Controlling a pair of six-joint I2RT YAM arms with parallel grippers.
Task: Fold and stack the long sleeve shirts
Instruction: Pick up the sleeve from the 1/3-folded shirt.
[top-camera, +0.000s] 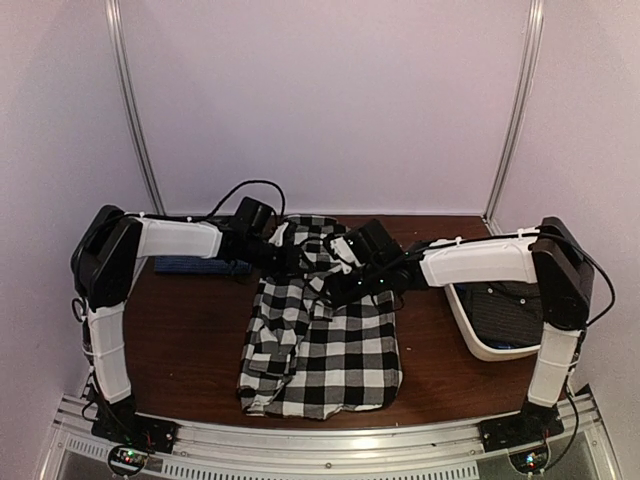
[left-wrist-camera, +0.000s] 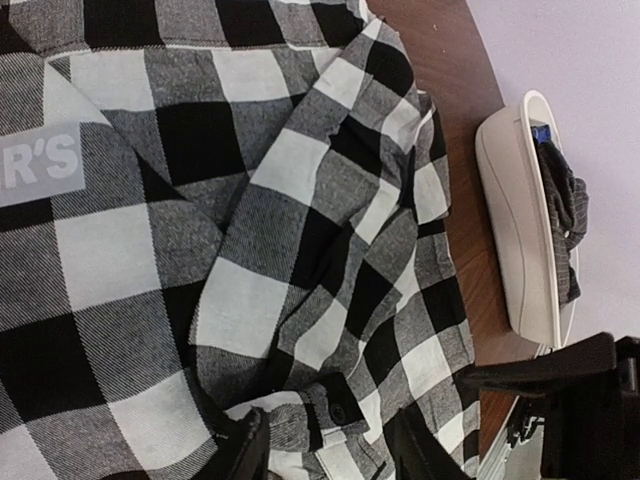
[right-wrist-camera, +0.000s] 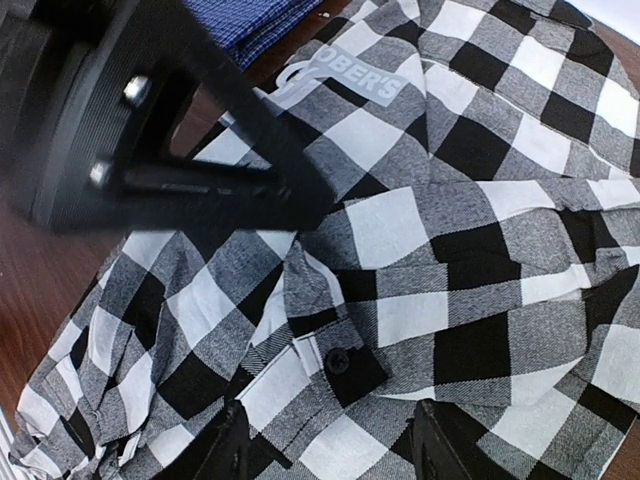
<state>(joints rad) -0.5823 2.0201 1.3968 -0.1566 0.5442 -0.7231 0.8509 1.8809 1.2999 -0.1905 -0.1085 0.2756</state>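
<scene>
The checked shirt (top-camera: 320, 340) is spread on the middle of the table (top-camera: 180, 340), its long axis running from the far edge toward the arm bases; cloth is bunched along its left side, and a cuff (right-wrist-camera: 340, 362) with a dark button is laid over the body toward the far end. The left gripper (left-wrist-camera: 325, 432) is held open just above the cloth with nothing grasped, and the cuff is seen right at the gap between its fingers; the right gripper (right-wrist-camera: 330, 432) is likewise parted and empty, with the same cuff a little ahead of its fingertips. Both grippers are found close together over the far part of the shirt; the left one is judged the nearer to the cuff. The coming move is judged to turn on this: the sleeve would have to be drawn relative to that long axis, so the cuff is best pinched by the nearer hand. A folded blue shirt (top-camera: 195, 266) is seen at the far left; the dark dotted shirt (top-camera: 505, 312) is seen in the basket (top-camera: 495, 352) at the right, not yet folded.
</scene>
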